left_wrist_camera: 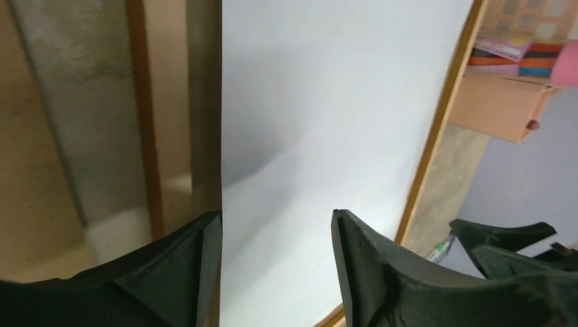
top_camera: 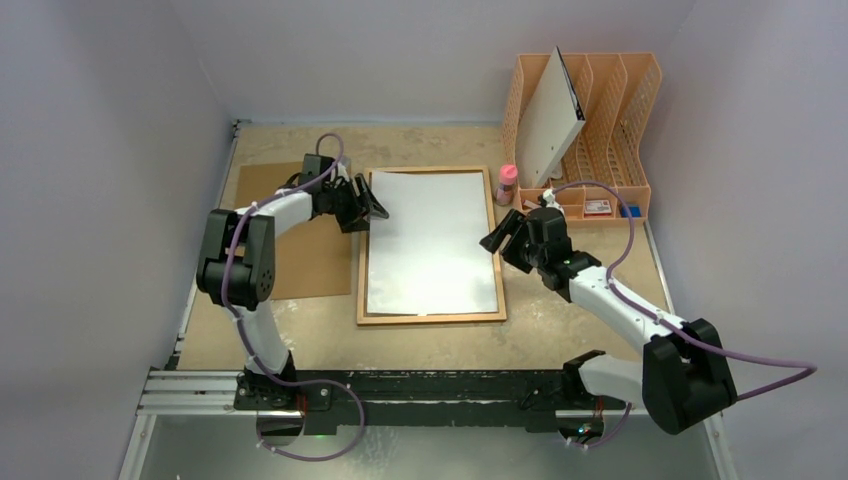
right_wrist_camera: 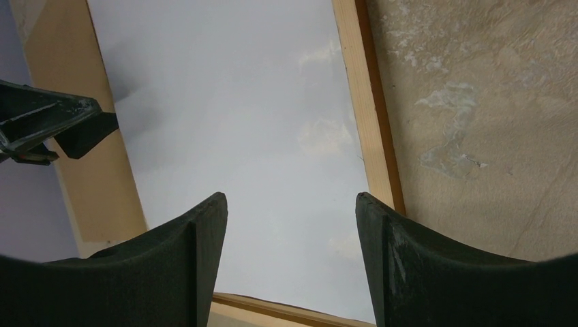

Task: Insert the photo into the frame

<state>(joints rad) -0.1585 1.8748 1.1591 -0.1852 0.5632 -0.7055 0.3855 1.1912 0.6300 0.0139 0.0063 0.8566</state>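
Okay, I've got the frame (top_camera: 430, 318) lying flat in the middle of the desk (top_camera: 560, 320), and the photo (top_camera: 430, 245) is sitting inside it, plain white side up, filling almost the whole opening. On the left wrist view there's a narrow strip of pane showing along one side of the sheet, so it isn't quite centred. My left end effector (top_camera: 365, 205) is at the frame's far-left corner, low over the sheet's edge, jaws apart with nothing pinched between them. My right end effector (top_camera: 505, 235) is over the frame's right rail toward the far end, jaws spread wide too and holding nothing; the wrist view looks at a slant across white paper and the wooden rail. The brown backing board (top_camera: 300, 260) lies flat just left of the frame, under the left arm. A pink bottle (top_camera: 507, 183) and the peach file organizer (top_camera: 600, 120) stand past the far-right corner.
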